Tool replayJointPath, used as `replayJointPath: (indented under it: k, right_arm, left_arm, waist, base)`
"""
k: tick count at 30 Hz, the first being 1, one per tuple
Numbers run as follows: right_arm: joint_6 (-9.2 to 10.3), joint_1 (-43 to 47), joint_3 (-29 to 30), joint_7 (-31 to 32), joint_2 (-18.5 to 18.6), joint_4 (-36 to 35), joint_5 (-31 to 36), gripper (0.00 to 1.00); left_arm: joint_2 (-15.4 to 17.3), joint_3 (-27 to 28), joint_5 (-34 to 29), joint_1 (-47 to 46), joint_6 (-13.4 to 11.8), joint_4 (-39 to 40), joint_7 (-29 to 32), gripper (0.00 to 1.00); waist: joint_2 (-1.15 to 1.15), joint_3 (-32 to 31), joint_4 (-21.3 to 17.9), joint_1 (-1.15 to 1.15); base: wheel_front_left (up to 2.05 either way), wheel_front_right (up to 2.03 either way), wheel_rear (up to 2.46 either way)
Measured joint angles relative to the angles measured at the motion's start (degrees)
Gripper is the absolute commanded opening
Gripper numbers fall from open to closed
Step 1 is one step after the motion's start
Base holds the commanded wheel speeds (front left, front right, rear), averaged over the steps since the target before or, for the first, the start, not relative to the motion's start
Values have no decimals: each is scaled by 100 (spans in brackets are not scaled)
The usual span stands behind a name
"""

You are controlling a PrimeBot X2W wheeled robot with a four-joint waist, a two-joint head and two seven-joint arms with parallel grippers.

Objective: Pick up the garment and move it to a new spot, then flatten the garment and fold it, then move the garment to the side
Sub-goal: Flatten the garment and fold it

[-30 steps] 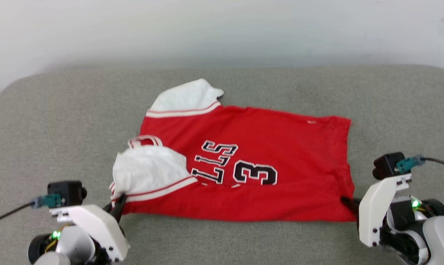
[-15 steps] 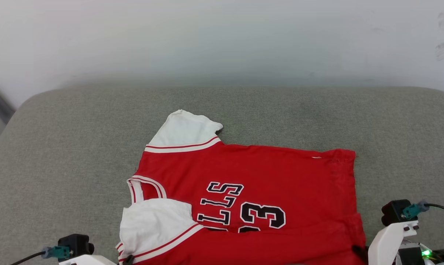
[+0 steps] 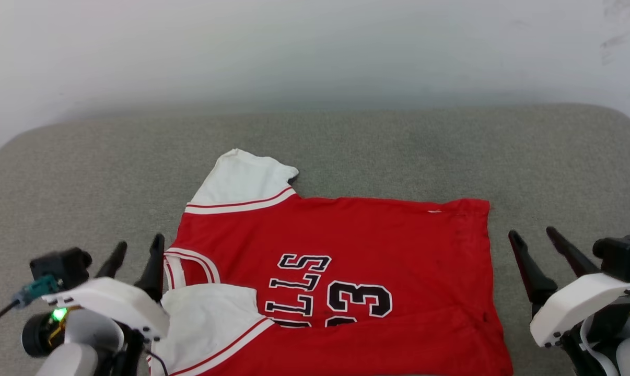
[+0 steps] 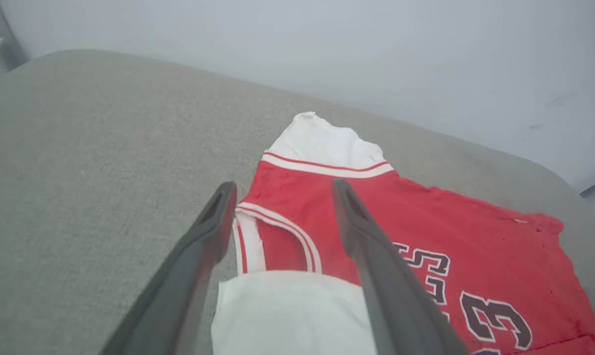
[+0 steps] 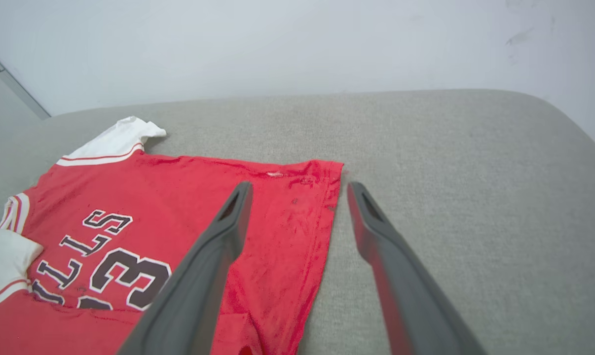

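The garment (image 3: pixel 346 250) looks light, limp and rather slippery, so it will likely sag and crease unless taken at two points at once, best at the hem corners or the shoulder seams. It is a bright red jersey with white sleeves (image 3: pixel 240 180), striped trim and black lettering, lying partly folded by the near edge of the grey padded surface (image 3: pixel 398 146), collar toward its left edge. The left tool (image 3: pixel 140 243) and right tool (image 3: pixel 532 233) stand with jaws apart and empty, one at each end.

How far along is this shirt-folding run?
Done: the shirt lies on the grey cushion with its near side folded over the front. In hand: nothing; the left gripper and right gripper stand open at its two ends. Left: more folding and moving aside remain.
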State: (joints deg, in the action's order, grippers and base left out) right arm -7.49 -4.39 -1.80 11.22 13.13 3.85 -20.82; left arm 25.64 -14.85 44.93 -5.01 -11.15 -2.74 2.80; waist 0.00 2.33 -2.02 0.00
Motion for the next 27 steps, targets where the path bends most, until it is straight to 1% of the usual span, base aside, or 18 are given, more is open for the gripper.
replayJointPath:
  k: [3, 6, 9, 12, 16, 20, 24, 27]
  right_arm:
    - [-1, -181, 135, -425, -129, -226, 202, 100]
    - [0, -377, 216, -719, -241, -513, 327, 100]
    - [0, -608, 222, -896, -356, -806, 437, 100]
    - [-1, -809, 198, -996, -465, -1051, 519, 100]
    - [-1, -1049, 126, -1096, -601, -1228, 579, 100]
    - [-1, -1198, 75, -1155, -714, -1252, 599, 100]
    - [-1, -1272, 9, -1233, -799, -1170, 606, 100]
    - [-1, -1318, -57, -1312, -842, -1100, 558, 100]
  left_arm:
    - [51, 71, -131, -458, 56, -15, -200, 100]
    - [79, 108, -241, -944, 55, -15, -248, 100]
    - [176, 163, -294, -1457, 74, -59, -183, 100]
    - [354, 153, -305, -2031, 200, -186, 85, 100]
    - [633, 20, -164, -2855, 543, -467, 858, 100]
    - [1049, -134, 18, -3661, 851, -722, 1902, 100]
    - [1524, -356, 66, -4266, 1014, -967, 3121, 100]
    - [1736, -513, 165, -4614, 1068, -1073, 3961, 100]
  waist:
    - [0, 170, -75, 0]
    - [0, 416, -154, 0]
    - [0, 747, -247, 1]
    - [0, 1125, -354, 1]
    - [0, 1659, -515, 1]
    - [0, 2146, -713, 1]
    - [0, 2510, -966, 2]
    - [0, 2713, -1169, 2]
  base:
    - [0, 0, 0]
    - [0, 0, 0]
    - [0, 0, 0]
    - [0, 0, 0]
    - [0, 0, 0]
    - [0, 0, 0]
    - [0, 0, 0]
    - [0, 0, 0]
